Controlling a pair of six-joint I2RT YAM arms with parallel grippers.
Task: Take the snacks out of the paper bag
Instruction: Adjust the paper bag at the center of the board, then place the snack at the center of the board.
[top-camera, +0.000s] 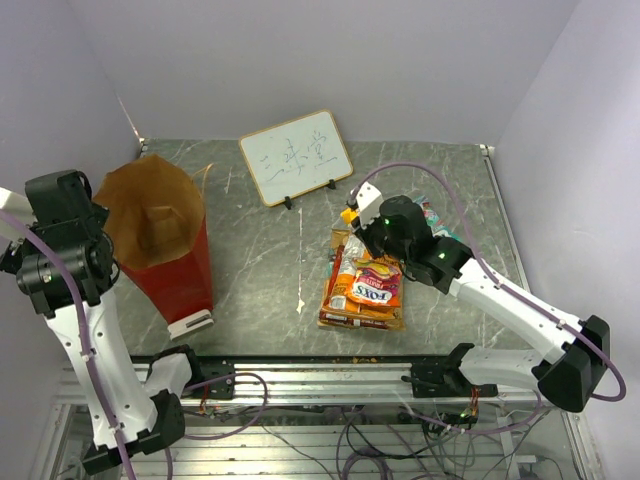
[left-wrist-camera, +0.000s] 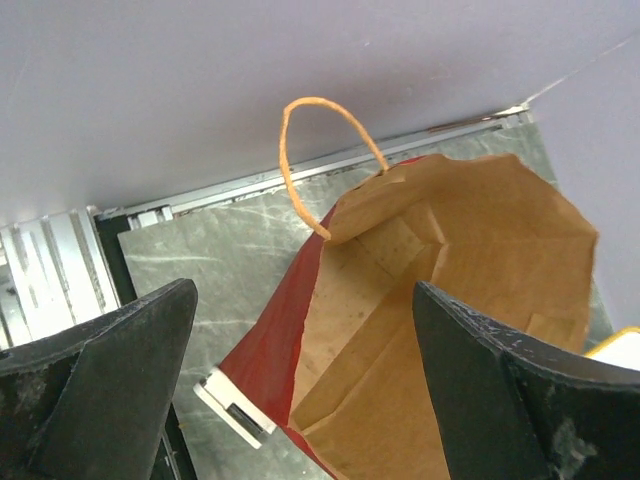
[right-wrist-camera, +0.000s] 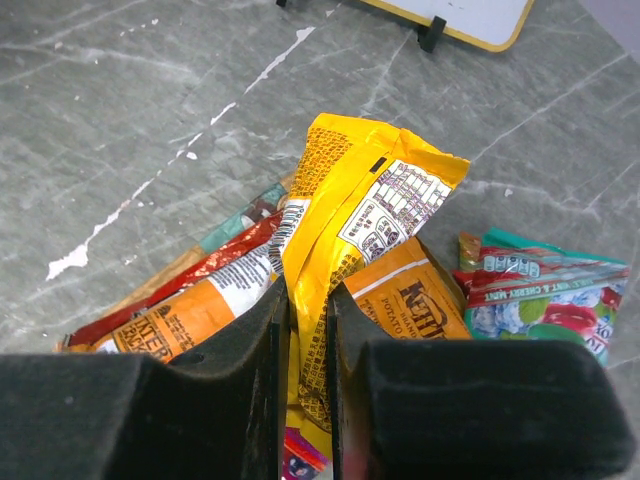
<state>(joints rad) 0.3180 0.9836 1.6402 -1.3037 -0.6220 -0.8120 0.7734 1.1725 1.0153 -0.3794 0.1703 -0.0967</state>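
Packet (right-wrist-camera: 345, 215), yellow, pinched in right claw (right-wrist-camera: 308, 300), left claw (left-wrist-camera: 302, 300) wide beside paper bag (left-wrist-camera: 480, 240).

Overhead plus two wrist close-ups.
Top looks down on the bench (top-camera: 260, 260); left wrist close on the paper bag (left-wrist-camera: 450, 300), right on the snacks (right-wrist-camera: 350, 220); both shared overhead.

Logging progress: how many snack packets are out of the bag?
5 visible: yellow packet in the right gripper, Kettle packet beneath it, teal Fox's packet beside that, orange packet on the yellow one's other side, red-orange Fox's packet nearest the bases. More may hide underneath.
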